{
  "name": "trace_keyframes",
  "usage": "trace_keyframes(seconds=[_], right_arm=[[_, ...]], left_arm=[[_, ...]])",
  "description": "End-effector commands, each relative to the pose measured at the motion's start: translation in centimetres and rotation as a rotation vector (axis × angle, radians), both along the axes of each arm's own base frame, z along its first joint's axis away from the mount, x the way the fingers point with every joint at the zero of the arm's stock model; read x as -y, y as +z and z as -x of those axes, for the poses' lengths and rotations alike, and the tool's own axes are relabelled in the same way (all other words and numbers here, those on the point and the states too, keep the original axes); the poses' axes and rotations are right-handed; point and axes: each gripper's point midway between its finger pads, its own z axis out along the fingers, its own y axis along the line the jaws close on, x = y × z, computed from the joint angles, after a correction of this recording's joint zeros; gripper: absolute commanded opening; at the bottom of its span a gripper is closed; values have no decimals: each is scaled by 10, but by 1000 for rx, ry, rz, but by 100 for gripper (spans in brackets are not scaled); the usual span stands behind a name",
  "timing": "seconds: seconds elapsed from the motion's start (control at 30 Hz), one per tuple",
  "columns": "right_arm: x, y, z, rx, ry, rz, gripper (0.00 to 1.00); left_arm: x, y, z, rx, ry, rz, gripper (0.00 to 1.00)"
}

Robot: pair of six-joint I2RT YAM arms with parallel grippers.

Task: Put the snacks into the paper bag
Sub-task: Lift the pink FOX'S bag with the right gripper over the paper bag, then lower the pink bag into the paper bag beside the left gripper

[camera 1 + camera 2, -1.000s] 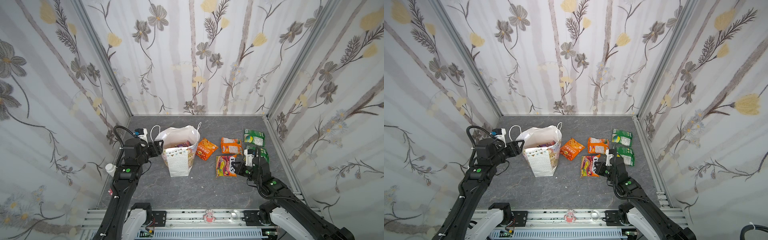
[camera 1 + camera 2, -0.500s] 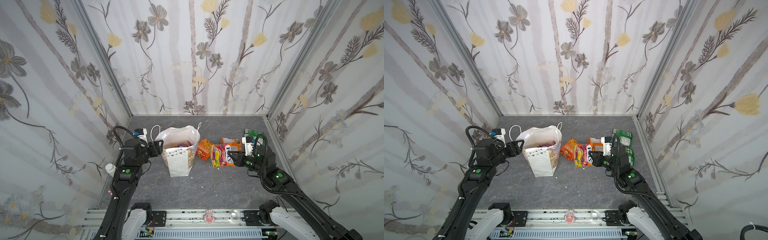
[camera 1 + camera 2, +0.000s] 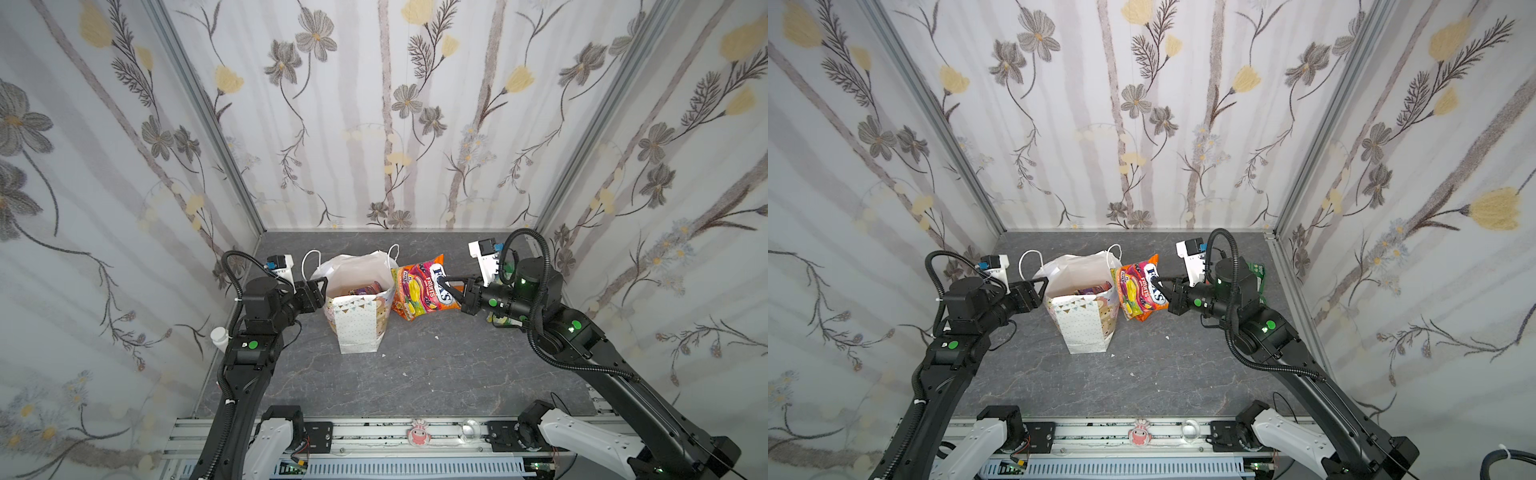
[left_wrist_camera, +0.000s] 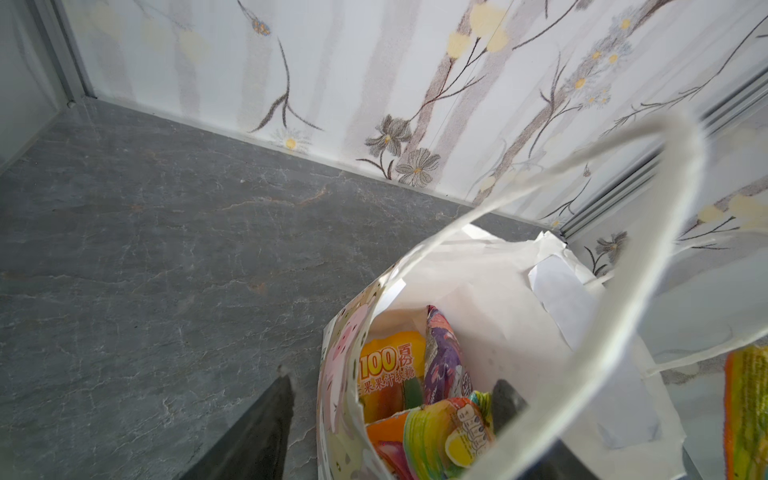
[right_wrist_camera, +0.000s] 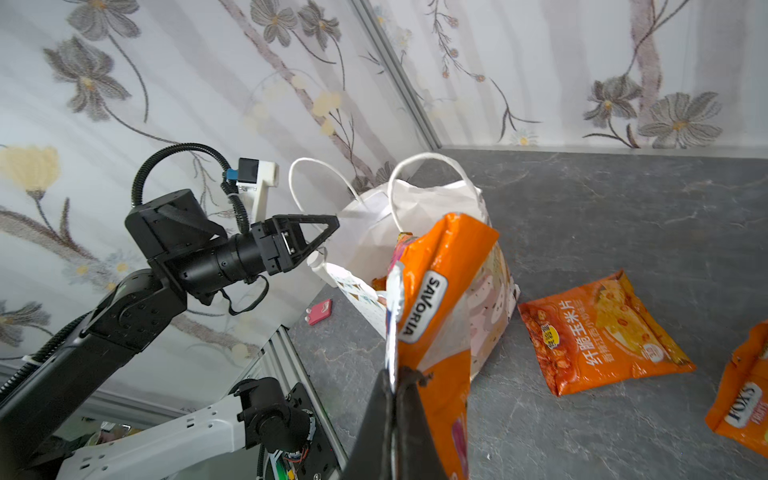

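While the FOX'S candy bag (image 3: pixel 422 289) hangs in the air just beside the paper bag (image 3: pixel 357 328) — pinched at one edge by the right gripper (image 3: pixel 445 286), jaws closed tight on it — we judge the carry to the bag is in hand. The paper bag stands upright on the table (image 3: pixel 415 374), mouth open, packets (image 4: pixel 390 374) inside. The left gripper (image 3: pixel 322 291) straddles its side wall, fingers apart, one inside. Next we need the candy bag raised above the rim, centred over the mouth, then let go; an orange packet (image 5: pixel 602 336) waits on the table
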Motion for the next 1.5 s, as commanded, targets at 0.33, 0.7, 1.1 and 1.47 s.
trace_keyframes(seconds=[0.33,0.7,1.1,1.47], right_arm=[[-55,69,5,135,133,47,0],[-105,78,-34,155,161,133,0],[-133,32,-92,140,69,323,0],[-153,10,-80,174,175,405,0]], left_arm=[[-4,14,-19,22,16,-37,74],[-7,7,-15,16,29,-52,74],[-4,1,-13,0,12,-43,73],[-8,0,-14,-4,31,-54,73]])
